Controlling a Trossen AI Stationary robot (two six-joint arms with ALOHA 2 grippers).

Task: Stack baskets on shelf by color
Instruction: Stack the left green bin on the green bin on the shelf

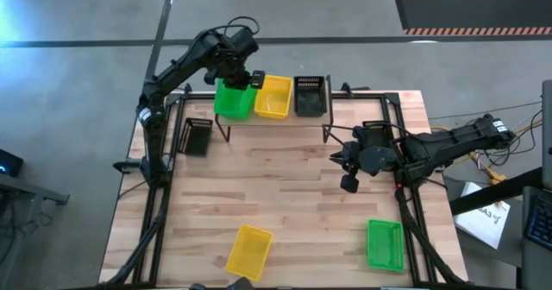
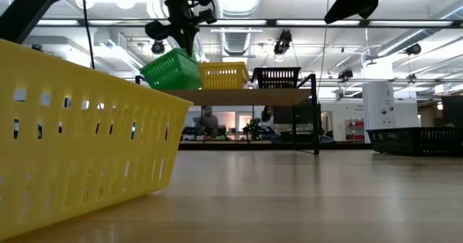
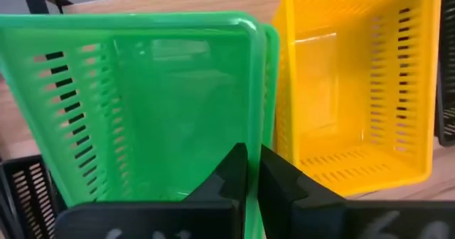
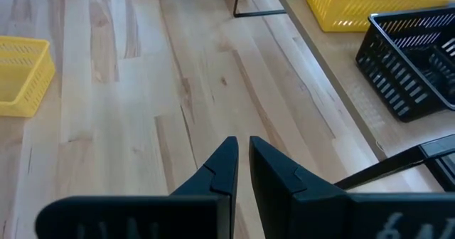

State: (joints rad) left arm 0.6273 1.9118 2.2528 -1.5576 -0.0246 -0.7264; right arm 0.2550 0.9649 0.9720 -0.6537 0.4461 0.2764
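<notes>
**Thin green rim pinched at the shelf, loose baskets waiting near the front**

Nearest the front edge of the bench (image 1: 293, 195) lie two loose baskets: a yellow basket (image 1: 249, 251) and, to its right, a green basket (image 1: 385, 244), well apart from each other. Both look like light, thin-walled plastic with slotted sides, probably springy and a little slippery, so the stiff top rim seems the best place to pinch, one wall between the jaws.

Further back, the right gripper (image 1: 347, 162) hovers over bare wood near the shelf's right legs, its jaws nearly shut with only a thin gap and nothing between them.

At the back stands the shelf (image 1: 336, 109). A black basket (image 1: 197, 136) sits on the bench just left of it. On the shelf a yellow basket (image 1: 273, 97) sits in the middle and a black basket (image 1: 310, 95) at the right. At the left end the left gripper (image 3: 252, 169) has its jaws closed on the rim wall of a tilted green basket (image 3: 149, 111), which appears to nest into a second green one beneath. Held by one thin wall, it may well flex or swing; a gentle lowering seems wise.
</notes>
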